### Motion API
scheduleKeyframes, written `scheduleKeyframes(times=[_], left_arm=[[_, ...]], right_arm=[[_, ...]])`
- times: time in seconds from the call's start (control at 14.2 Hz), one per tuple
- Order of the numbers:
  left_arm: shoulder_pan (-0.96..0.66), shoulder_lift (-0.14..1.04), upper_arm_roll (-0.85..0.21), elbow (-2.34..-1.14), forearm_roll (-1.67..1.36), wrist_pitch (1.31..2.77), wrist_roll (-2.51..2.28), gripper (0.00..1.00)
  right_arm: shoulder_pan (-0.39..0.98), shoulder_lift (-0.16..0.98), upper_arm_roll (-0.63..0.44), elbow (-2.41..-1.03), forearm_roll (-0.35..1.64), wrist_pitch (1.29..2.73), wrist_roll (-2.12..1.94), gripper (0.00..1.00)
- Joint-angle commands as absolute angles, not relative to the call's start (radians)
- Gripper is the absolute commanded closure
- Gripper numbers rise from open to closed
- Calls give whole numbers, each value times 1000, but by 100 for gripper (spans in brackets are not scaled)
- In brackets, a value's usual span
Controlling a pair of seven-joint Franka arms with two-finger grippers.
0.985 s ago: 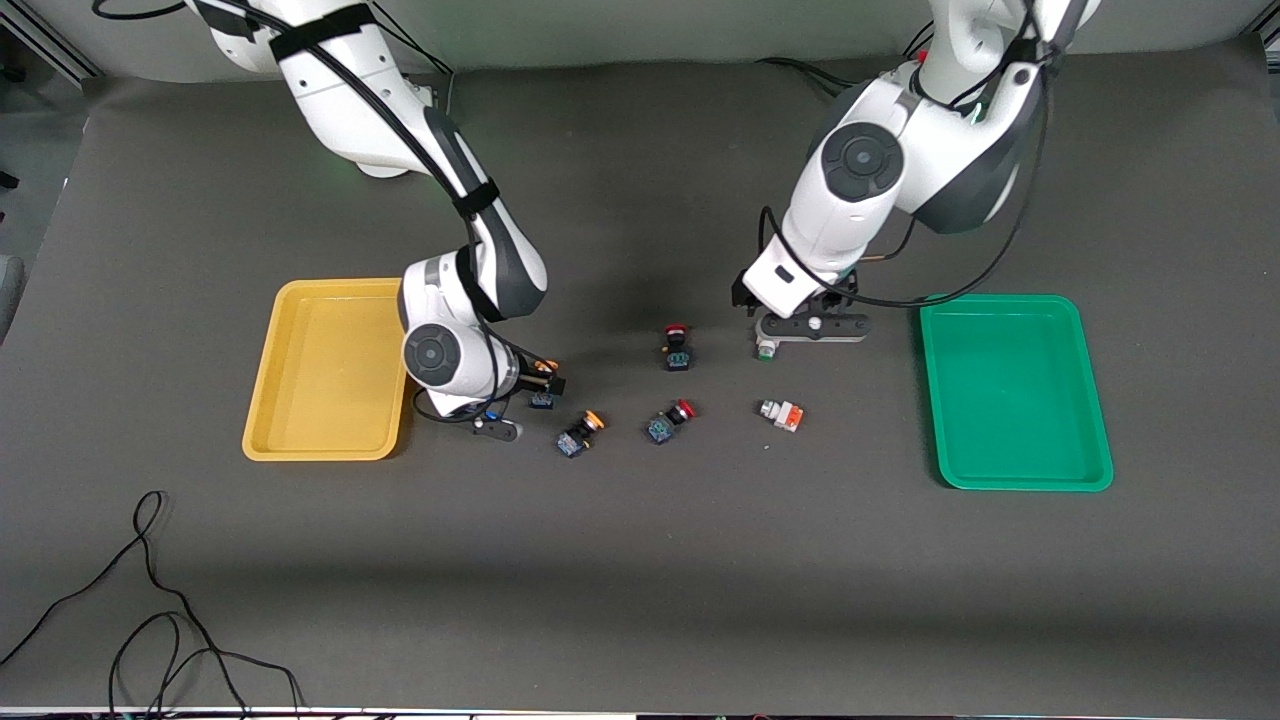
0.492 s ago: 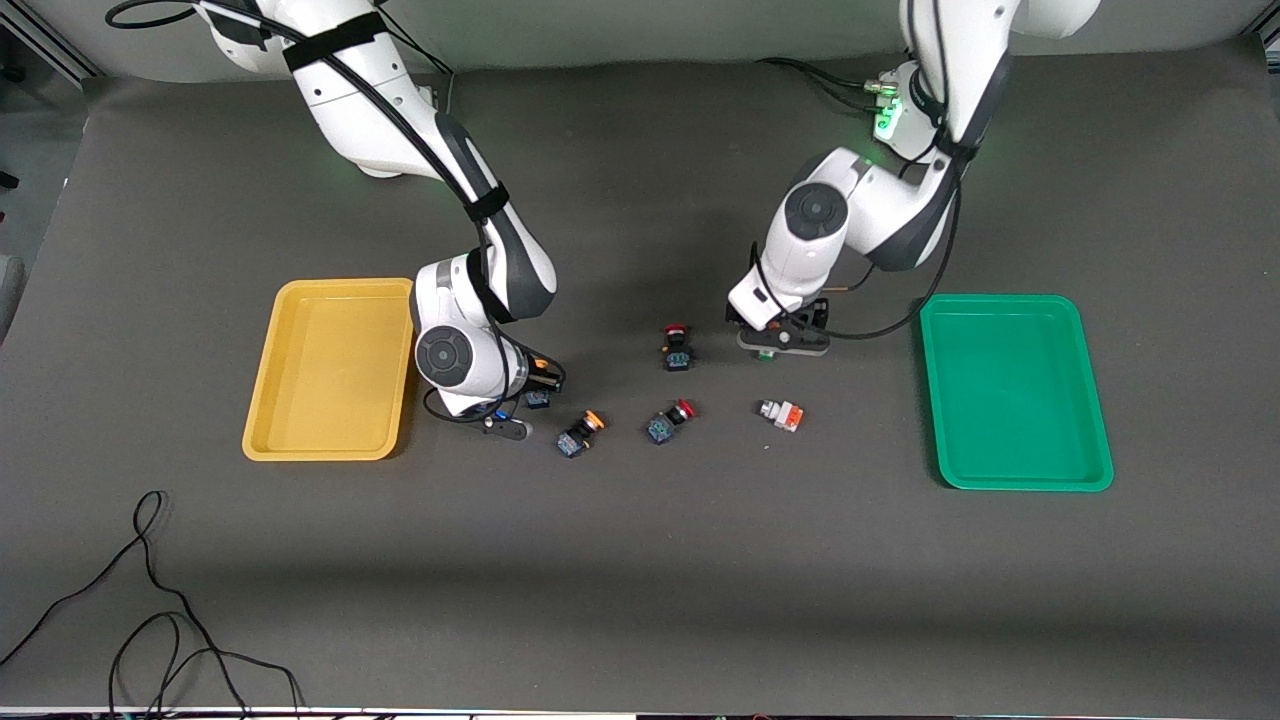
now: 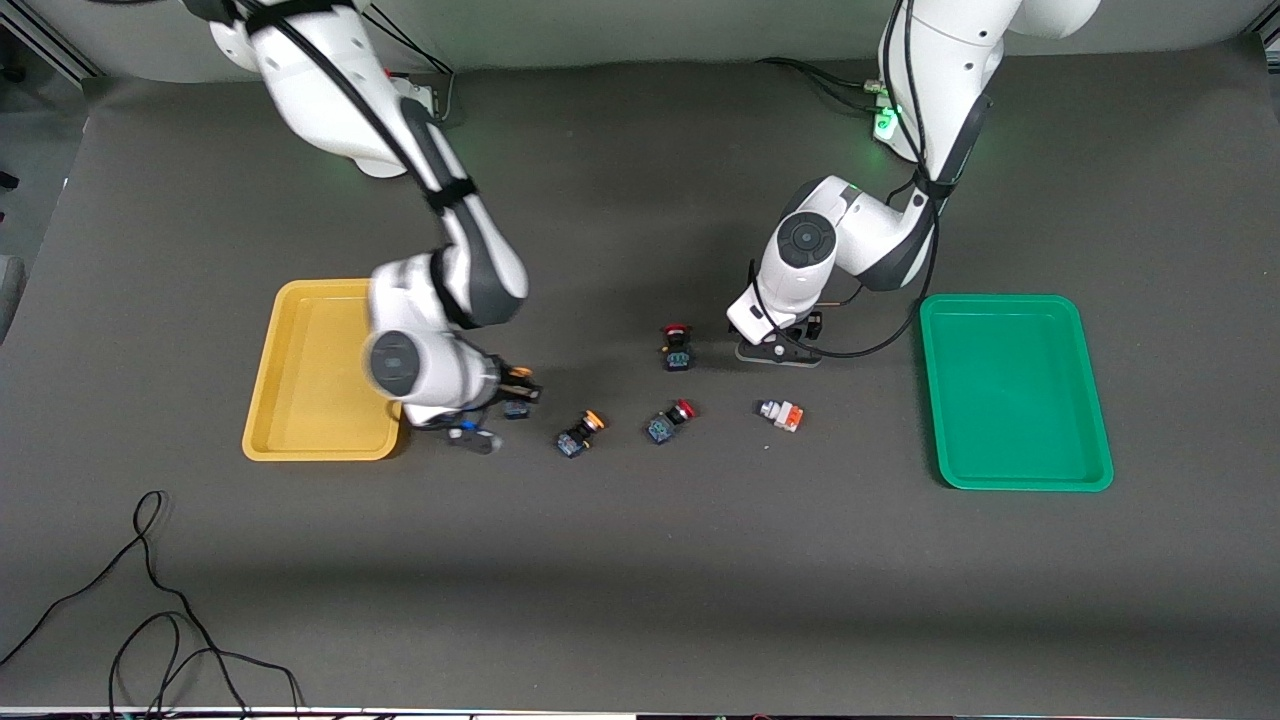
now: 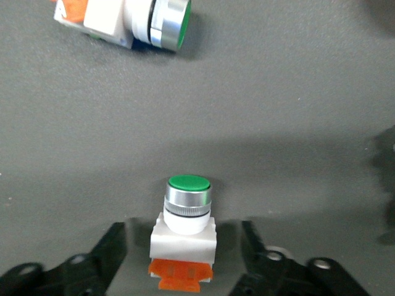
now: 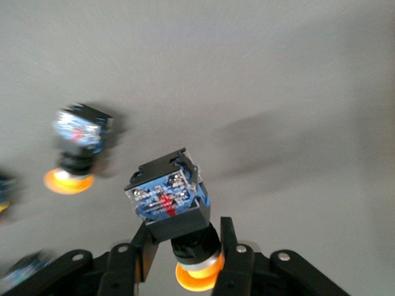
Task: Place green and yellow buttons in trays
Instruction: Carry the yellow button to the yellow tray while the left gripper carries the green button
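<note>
My right gripper (image 3: 497, 400) (image 5: 188, 253) is shut on a black button with a blue base and a yellow-orange cap (image 5: 173, 209) and holds it just above the table beside the yellow tray (image 3: 310, 385). A second yellow-capped button (image 3: 580, 433) (image 5: 77, 145) lies on the table. My left gripper (image 3: 775, 352) (image 4: 183, 253) is open and low at the table. A white button with an orange block and green tip (image 4: 185, 228) lies between its fingers (image 4: 114, 246), with a gap on each side. Another green-tipped button (image 3: 780, 413) (image 4: 123, 21) lies nearer the front camera. The green tray (image 3: 1015, 400) lies at the left arm's end.
Two black buttons with red caps (image 3: 677, 347) (image 3: 668, 420) lie between the two grippers. A loose black cable (image 3: 150, 600) lies near the table's front edge at the right arm's end.
My right gripper has moved toward the yellow tray with the yellow-capped button in it. My left gripper has come down around the green-tipped button.
</note>
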State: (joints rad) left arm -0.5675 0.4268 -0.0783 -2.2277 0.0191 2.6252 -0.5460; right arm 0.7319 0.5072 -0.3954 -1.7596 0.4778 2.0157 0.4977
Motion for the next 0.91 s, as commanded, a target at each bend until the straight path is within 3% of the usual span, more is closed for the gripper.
scheduleKeyframes(times=[0.0, 0.21, 0.35, 0.63, 0.84], left_arm=[[-578, 422, -67, -2218, 29, 2614, -557, 71], [-569, 399, -66, -2194, 22, 2582, -558, 73], [-548, 344, -63, -2117, 11, 2415, -554, 73], [-442, 244, -61, -1930, -44, 2108, -538, 73], [-297, 137, -60, -1917, -61, 1978, -419, 73]], right_arm=[[724, 289, -497, -1773, 451, 1815, 473, 100], [724, 134, -587, -1808, 287, 1663, 404, 100], [726, 86, -678, -1870, 256, 1649, 274, 100], [719, 129, -822, -1988, 215, 1744, 5, 100], [716, 199, -859, -2060, 218, 1859, -95, 100]])
